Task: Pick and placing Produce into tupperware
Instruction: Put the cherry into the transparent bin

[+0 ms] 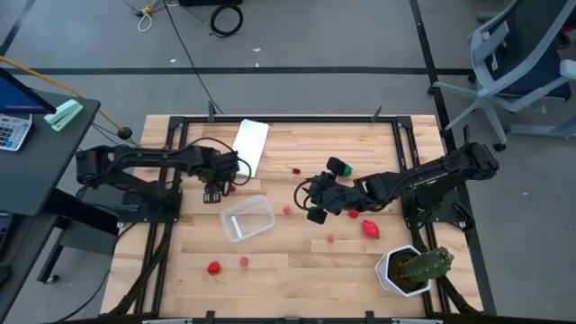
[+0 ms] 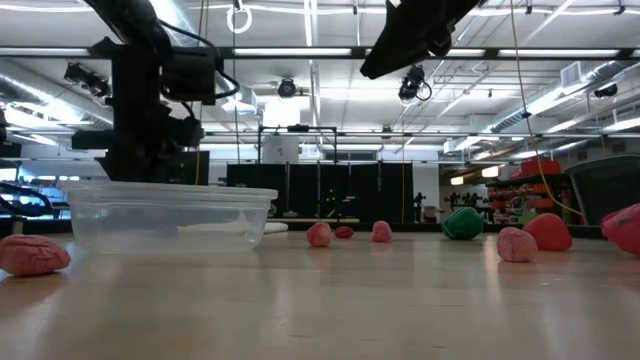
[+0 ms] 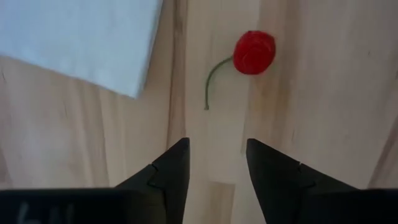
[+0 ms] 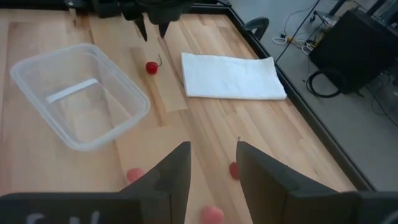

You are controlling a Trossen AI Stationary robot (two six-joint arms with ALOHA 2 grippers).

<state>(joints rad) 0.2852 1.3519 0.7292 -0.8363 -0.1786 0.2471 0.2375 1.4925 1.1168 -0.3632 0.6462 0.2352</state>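
Left gripper (image 3: 216, 163), open and empty, pointing down over the surface (image 1: 297, 252), red cherry (image 3: 254, 52) just ahead, tupperware (image 1: 247, 218) at five o'clock; cherry likely light, hard, prone to roll: grasp the round body, not the stem; right gripper (image 4: 212, 167) part-open, empty.

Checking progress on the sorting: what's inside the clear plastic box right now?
The clear rectangular plastic tupperware holds no produce; the wooden table shows through its floor, which has a white strip on it. Nothing covers it.
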